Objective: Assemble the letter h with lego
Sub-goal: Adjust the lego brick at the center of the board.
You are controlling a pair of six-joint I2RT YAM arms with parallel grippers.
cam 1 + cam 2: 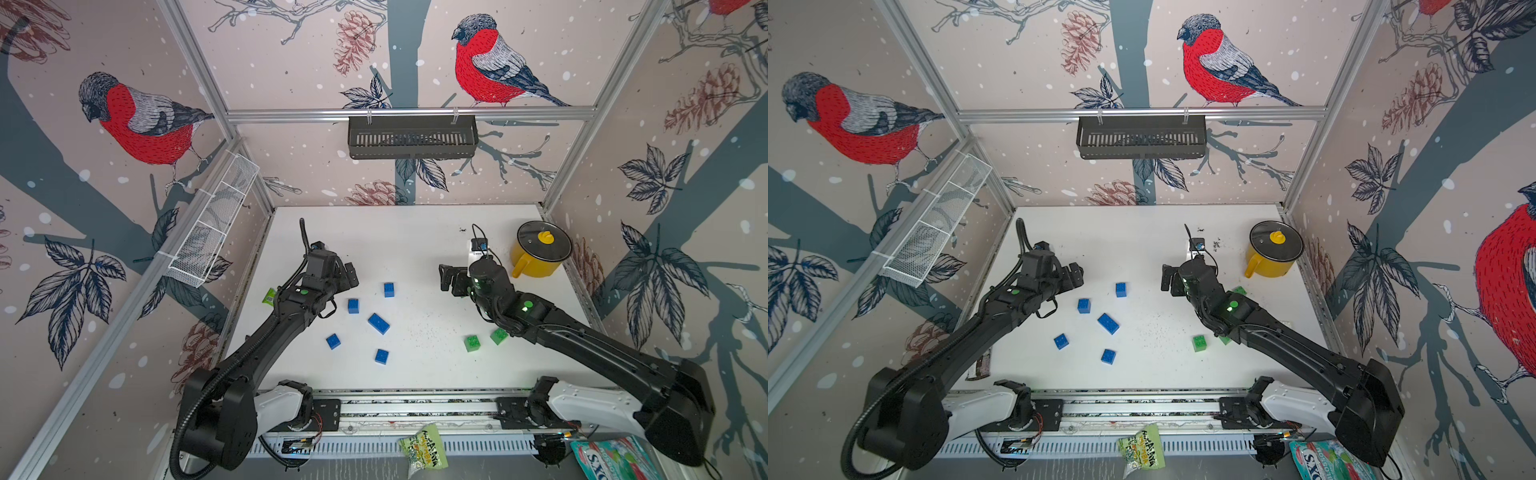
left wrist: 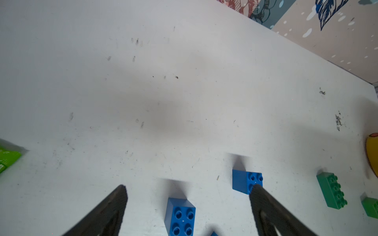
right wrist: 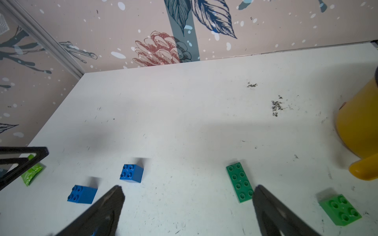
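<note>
Five blue bricks [image 1: 1108, 323]: you have them all loose on the white table [image 1: 415, 241], on its 9 o'clock side, none stuck together.
Long blue brick [image 1: 378, 323]: it lies slanted in the middle of the blue bunch.
Around it: four small ones sit apart from it, the 12 o'clock square [image 1: 389, 289], the 10 o'clock square [image 1: 353, 306], the 8 o'clock square [image 1: 333, 341] and the 6 o'clock square [image 1: 381, 356].
4 o'clock spot: the bare green square [image 1: 472, 343] and the arm-side green square [image 1: 498, 336] sit near each other, not touching.
Long green brick [image 3: 240, 181]: it lies studs up between the blue bunch and the pot; in a top view it peeks out from behind your right arm.
Left pincer [image 2: 189, 186]: spread wide and holding nothing, it hangs above the table at 12 o'clock of the 10 o'clock square.
Right pincer [image 3: 188, 186]: spread wide and holding nothing, over bare table at 3 o'clock of the 12 o'clock square.
Yellow pot [image 1: 536, 253]: at the table's 2 o'clock corner, lid on.
Green packet [image 1: 270, 296]: at the 9 o'clock edge, partly under your left arm.
</note>
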